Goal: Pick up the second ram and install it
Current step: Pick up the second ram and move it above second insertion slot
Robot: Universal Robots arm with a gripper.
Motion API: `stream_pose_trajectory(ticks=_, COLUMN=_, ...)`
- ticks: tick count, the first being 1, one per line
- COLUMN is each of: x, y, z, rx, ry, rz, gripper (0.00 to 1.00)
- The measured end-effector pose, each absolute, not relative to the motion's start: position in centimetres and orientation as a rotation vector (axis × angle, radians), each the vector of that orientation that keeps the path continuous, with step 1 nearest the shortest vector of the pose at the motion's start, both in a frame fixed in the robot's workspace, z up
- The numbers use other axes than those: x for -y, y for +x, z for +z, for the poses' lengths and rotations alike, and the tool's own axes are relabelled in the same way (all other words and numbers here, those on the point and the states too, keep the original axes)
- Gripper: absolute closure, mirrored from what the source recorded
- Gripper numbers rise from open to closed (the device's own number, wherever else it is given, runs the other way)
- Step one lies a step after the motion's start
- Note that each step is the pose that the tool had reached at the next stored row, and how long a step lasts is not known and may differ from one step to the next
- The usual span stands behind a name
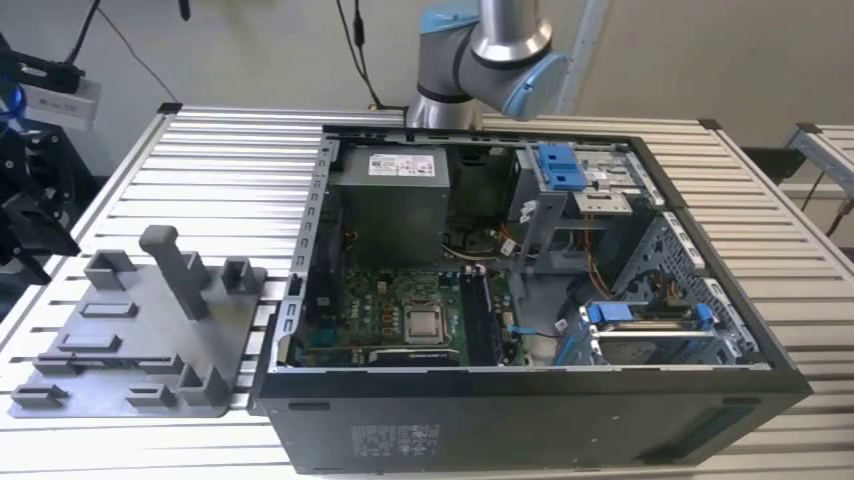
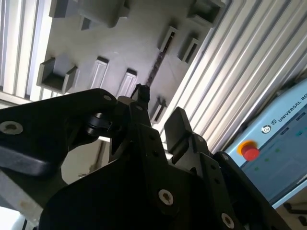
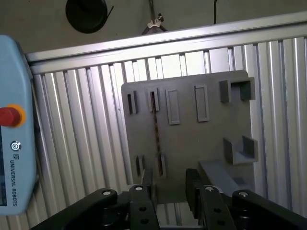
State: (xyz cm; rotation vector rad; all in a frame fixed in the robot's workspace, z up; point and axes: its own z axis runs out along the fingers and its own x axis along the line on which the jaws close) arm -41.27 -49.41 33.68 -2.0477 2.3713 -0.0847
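Observation:
The second ram (image 3: 156, 129) stands on its edge in a slot of the grey fixture plate (image 3: 192, 139), a thin dark stick between two small holders. In the second wrist view the ram (image 2: 156, 72) shows as a narrow dark strip beyond the fingers. In the exterior view the ram (image 1: 114, 357) is a dark line near the plate's front. My gripper (image 3: 170, 187) hangs well above the plate, open, with nothing between its black fingers (image 3: 194, 184). The ram lies closer to one finger than the other. The gripper (image 2: 160, 112) touches nothing.
A tall grey post (image 1: 174, 270) rises from the fixture plate (image 1: 134, 330). The open computer case (image 1: 534, 300) with its green motherboard (image 1: 400, 320) lies at the exterior view's right of the plate. A pale blue pendant with a red button (image 3: 9, 116) rests on the slatted table (image 3: 86, 143).

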Motion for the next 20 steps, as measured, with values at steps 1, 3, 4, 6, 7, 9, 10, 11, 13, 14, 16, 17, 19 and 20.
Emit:
stream_pose_trajectory(ticks=1, x=49.4, y=-41.3, z=33.5, rx=-2.371, ry=-2.048, rz=-0.085, gripper=0.58)
stream_pose_trajectory(ticks=3, x=49.4, y=-41.4, z=33.2, rx=-2.369, ry=-2.049, rz=-0.085, gripper=0.58)
stream_pose_trajectory(ticks=4, x=49.4, y=-41.4, z=33.0, rx=-2.368, ry=-2.051, rz=-0.086, gripper=0.58)
stream_pose_trajectory(ticks=6, x=49.4, y=-41.4, z=32.6, rx=-2.365, ry=-2.054, rz=-0.086, gripper=0.58)
stream_pose_trajectory(ticks=7, x=49.4, y=-41.4, z=32.4, rx=-2.363, ry=-2.056, rz=-0.086, gripper=0.58)
stream_pose_trajectory(ticks=9, x=49.4, y=-41.4, z=32.1, rx=-2.358, ry=-2.061, rz=-0.086, gripper=0.58)
stream_pose_trajectory(ticks=10, x=49.4, y=-41.4, z=31.9, rx=-2.356, ry=-2.063, rz=-0.086, gripper=0.58)
stream_pose_trajectory(ticks=11, x=49.4, y=-41.4, z=31.7, rx=-2.354, ry=-2.066, rz=-0.086, gripper=0.58)
stream_pose_trajectory(ticks=13, x=49.4, y=-41.4, z=31.4, rx=-2.351, ry=-2.069, rz=-0.086, gripper=0.58)
stream_pose_trajectory(ticks=14, x=49.4, y=-41.4, z=31.3, rx=-2.351, ry=-2.069, rz=-0.086, gripper=0.58)
stream_pose_trajectory(ticks=16, x=49.4, y=-41.4, z=31.0, rx=-2.35, ry=-2.069, rz=-0.086, gripper=0.58)
stream_pose_trajectory(ticks=17, x=49.4, y=-41.4, z=30.9, rx=-2.35, ry=-2.07, rz=-0.086, gripper=0.58)
stream_pose_trajectory(ticks=19, x=49.5, y=-41.4, z=30.5, rx=-2.349, ry=-2.071, rz=-0.086, gripper=0.58)
stream_pose_trajectory(ticks=20, x=49.6, y=-41.5, z=30.3, rx=-2.348, ry=-2.072, rz=-0.086, gripper=0.58)
